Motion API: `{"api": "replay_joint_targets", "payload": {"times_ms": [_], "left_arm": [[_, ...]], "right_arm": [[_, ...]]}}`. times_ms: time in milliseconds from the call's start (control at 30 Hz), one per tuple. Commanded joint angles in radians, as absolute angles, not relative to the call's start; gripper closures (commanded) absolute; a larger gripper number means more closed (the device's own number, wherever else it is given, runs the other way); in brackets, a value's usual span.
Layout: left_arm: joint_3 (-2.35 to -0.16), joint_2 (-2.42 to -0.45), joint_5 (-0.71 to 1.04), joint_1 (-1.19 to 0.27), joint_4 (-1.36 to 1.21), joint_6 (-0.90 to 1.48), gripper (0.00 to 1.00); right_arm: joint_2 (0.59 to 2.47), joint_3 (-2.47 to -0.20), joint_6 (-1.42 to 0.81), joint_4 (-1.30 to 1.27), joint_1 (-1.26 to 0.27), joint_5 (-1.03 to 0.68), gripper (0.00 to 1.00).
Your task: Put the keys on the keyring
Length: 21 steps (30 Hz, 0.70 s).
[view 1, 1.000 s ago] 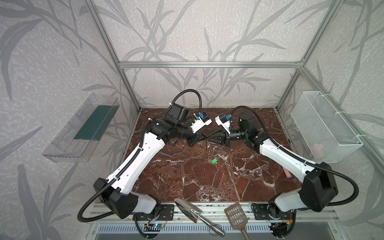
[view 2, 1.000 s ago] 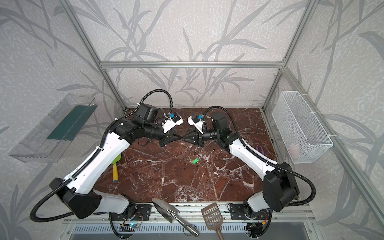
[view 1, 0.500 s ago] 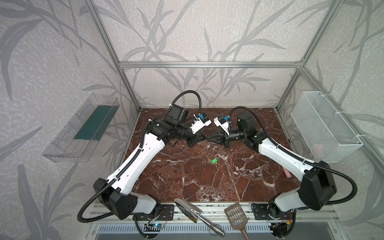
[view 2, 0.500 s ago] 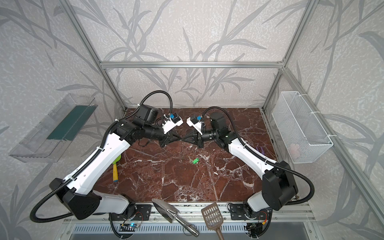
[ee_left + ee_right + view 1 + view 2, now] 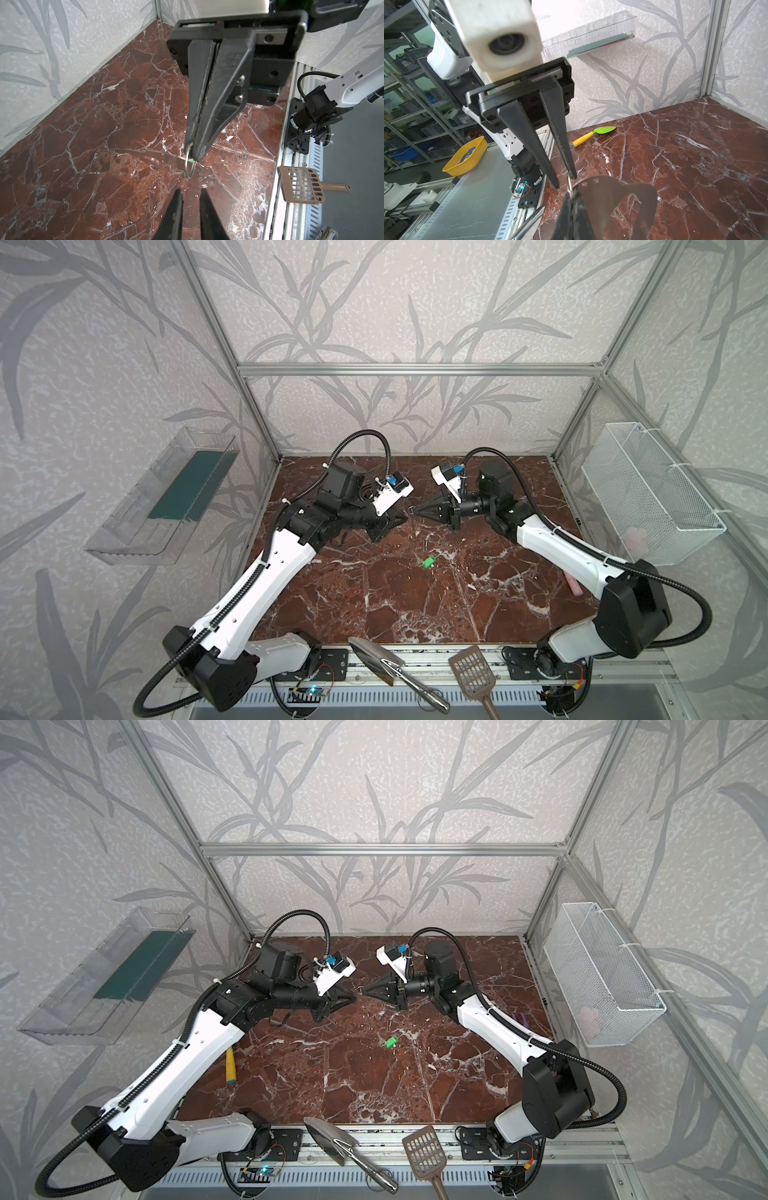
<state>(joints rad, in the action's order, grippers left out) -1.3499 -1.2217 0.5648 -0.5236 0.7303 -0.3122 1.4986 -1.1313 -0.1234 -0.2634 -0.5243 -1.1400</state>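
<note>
I work over a red marble table (image 5: 374, 605). A white wire basket (image 5: 648, 497) hangs on the wall out beyond the right gripper (image 5: 417, 510). A clear bin (image 5: 166, 497) hangs beyond the left gripper (image 5: 405, 518). On the front rail, well apart from both grippers, lie a metal scoop (image 5: 380, 662) and a brown slotted scoop (image 5: 471, 668). A lime leaf-shaped scoop (image 5: 230, 1065) with a yellow handle lies nearer the front than the left gripper, beside that forearm.

Outside the frame a yellow tray (image 5: 466, 158) holds something labelled, too blurred to read.

The grippers face tip to tip above the back half of the table. The right one's jaws are pressed together on the keyring (image 5: 190, 166). A glassy tag (image 5: 616, 199) hangs from the ring and covers part of the right wrist view. The left one's jaws stand slightly apart just short of the ring, gripping nothing.

The green-headed key (image 5: 429, 561) lies on the marble below the right gripper, toward the front, apart from both.
</note>
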Motion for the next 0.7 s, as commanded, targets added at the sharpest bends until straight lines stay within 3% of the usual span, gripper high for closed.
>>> {"api": "replay_joint_targets", "payload": {"times_ms": [0,667], "left_arm": [[-1.321,-1.194,0.569,-0.526,0.652,-0.290,0.81],[-1.291,-1.197,0.627,-0.526,0.544,-0.265,0.82]], "right_arm": [[1.505,-1.144,-0.152,-0.328,-0.522,-1.180,1.00],[1.507,-1.132,-0.198,-0.395,-0.522,-1.235,1.00]]}}
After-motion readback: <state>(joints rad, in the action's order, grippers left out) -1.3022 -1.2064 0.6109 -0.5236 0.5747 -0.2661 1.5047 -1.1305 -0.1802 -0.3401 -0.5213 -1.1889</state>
